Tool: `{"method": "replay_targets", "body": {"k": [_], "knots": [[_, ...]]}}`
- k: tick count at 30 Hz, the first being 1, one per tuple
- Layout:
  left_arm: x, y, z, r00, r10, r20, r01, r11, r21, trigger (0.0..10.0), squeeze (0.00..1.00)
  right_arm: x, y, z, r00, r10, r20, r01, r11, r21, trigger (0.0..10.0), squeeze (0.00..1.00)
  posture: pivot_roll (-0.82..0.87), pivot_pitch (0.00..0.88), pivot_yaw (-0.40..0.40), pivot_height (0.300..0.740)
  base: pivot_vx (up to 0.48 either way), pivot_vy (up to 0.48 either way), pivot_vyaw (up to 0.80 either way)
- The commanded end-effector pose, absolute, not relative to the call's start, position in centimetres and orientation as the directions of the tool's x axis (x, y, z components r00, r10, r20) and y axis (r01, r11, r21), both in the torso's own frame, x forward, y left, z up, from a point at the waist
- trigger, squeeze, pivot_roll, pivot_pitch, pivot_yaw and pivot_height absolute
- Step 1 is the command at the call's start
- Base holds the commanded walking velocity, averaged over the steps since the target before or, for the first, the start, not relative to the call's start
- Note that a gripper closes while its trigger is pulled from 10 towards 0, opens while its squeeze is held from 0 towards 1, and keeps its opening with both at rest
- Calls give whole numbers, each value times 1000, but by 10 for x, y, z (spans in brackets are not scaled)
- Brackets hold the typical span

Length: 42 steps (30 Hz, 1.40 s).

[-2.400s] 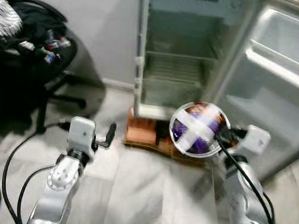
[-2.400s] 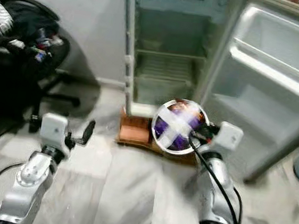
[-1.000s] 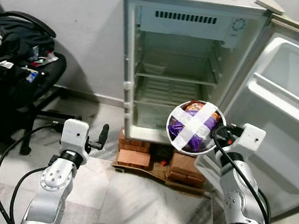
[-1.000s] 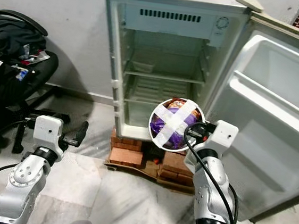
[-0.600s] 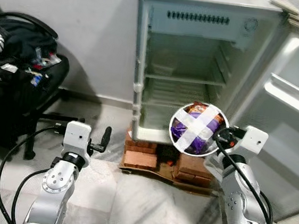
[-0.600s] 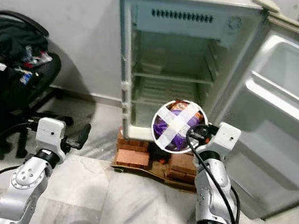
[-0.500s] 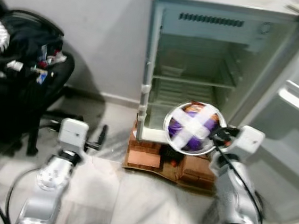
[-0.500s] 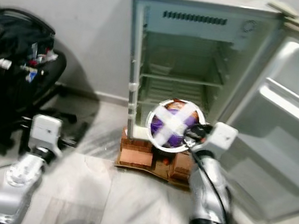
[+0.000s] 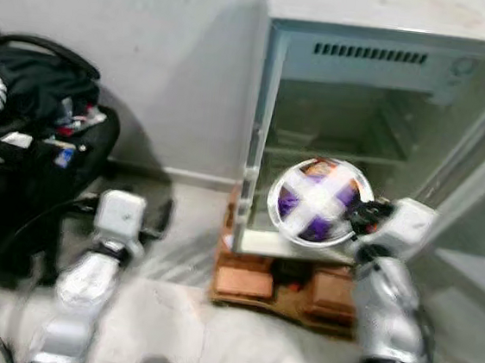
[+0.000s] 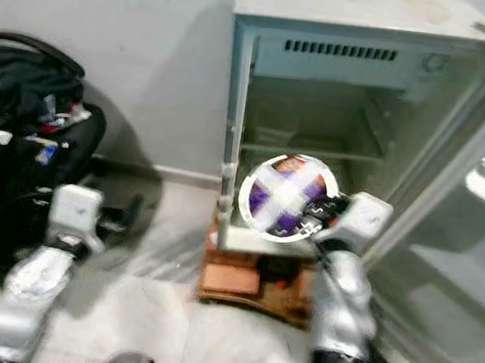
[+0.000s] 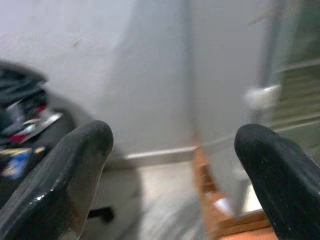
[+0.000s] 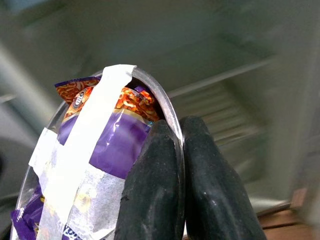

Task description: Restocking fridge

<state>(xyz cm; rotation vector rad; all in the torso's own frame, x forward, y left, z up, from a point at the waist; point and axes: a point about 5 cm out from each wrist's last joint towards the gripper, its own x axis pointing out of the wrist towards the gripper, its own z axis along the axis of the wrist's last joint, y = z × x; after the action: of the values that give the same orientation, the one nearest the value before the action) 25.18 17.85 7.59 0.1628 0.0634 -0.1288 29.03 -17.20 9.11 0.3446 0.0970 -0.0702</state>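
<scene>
1. Judged to be in the carrying step: right tool (image 12: 175, 165) clamped shut on the rim of a metal bowl (image 9: 319, 200), held up in front of the open fridge (image 9: 379, 118), about level with the lower shelf (image 10: 306, 151) and not yet inside.
2. Bowl packed with purple and orange snack packets (image 12: 107, 145) and crossed with white tape (image 12: 80, 150); tilted so its mouth faced the head camera.
3. Fridge raised on bricks (image 9: 245, 281) on the floor, its door (image 10: 472, 223) swung wide to the robot's right, shelves bare as far as could be seen.
4. Left tool (image 11: 170, 165) spread open and gripping nothing, held low on the left, pointing toward the wall near the fridge's left edge.
5. Next move, as a guess: closing in, levelling the bowl, sliding it onto a shelf clear of the door frame before letting go.
6. Shown by the right wrist view and not by the blurred head views: black fingers (image 12: 152, 195) pinching the thin rim, and the print on the packets.
7. Shown by the head views and the left wrist view: a dark chair (image 9: 40, 126) heaped with clothes, well apart on the left.
</scene>
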Motion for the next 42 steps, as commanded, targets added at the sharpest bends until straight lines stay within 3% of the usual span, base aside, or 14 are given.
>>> {"method": "replay_targets", "body": {"k": [1,7,24,37,42], "knots": [[253,172,77,989,-135,-68,145,975,168,10000,0,291,-182,99,994,-79,-74,98,944,316,10000,0,69,68,-28,740,416,0,-425],[253,169,77,989,-131,-65,139,980,140,10000,0,291,-182,101,995,-81,-65,98,944,316,10000,0,67,67,-29,740,333,0,-748],[253,167,79,990,-125,-63,133,981,144,10000,0,293,-184,102,995,-86,-59,100,946,308,10000,0,66,73,-33,740,0,0,0],[253,172,78,993,-86,-78,95,989,115,10000,0,292,-179,106,999,-46,-28,52,957,285,10000,0,64,78,-33,740,0,-398,0],[253,178,78,997,-33,-69,40,994,105,10000,0,292,-179,106,999,-39,-23,44,959,279,10000,0,69,81,-36,740,0,-57,621]]}}
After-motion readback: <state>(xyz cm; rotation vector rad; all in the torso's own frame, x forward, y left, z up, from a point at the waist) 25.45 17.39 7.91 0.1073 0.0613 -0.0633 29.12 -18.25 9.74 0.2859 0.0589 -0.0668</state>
